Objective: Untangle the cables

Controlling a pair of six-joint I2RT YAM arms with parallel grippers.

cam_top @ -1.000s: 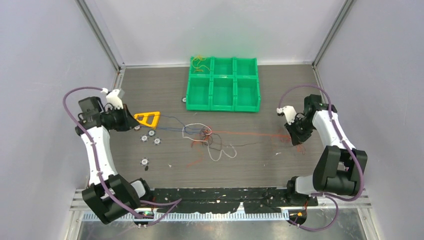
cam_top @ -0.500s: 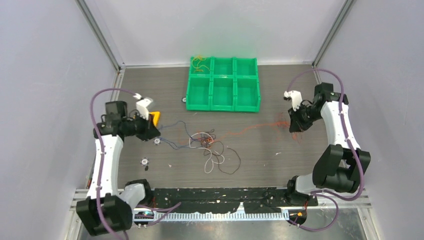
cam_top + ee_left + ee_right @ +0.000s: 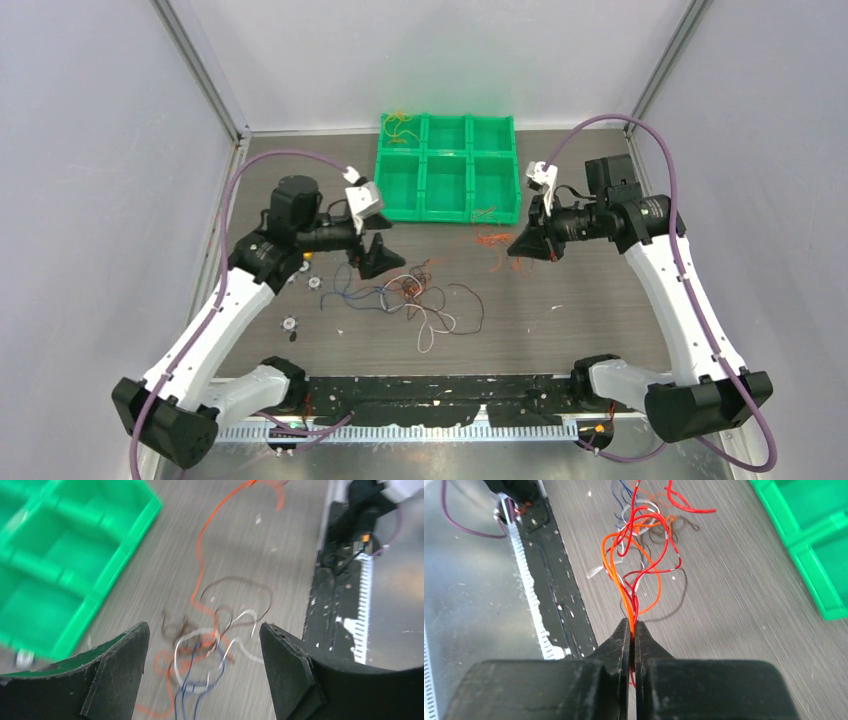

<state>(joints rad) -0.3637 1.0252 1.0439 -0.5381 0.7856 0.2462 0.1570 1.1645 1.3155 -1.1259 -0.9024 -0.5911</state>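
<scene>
Top external shows me the tangle [image 3: 410, 292] lying near the middle of the table [image 3: 600, 300], with the tray [image 3: 447, 216] at its 12 o'clock. My left gripper [image 3: 375, 262] hangs just off the tangle's 10 o'clock. My right gripper [image 3: 514, 250] is at its 2 o'clock, near the tray's front right corner.

On the left wrist view the fingers [image 3: 295, 670] stand wide apart with nothing between them. The blue, white, brown and orange loops of the tangle lie on the table below the gap.

On the right wrist view the fingers [image 3: 616, 645] are pressed together, pinching a bunch of red and orange strands [image 3: 639, 555] at the near end. Those strands loop away toward 12 o'clock, and I can't tell whether they are clear of the tangle.
</scene>
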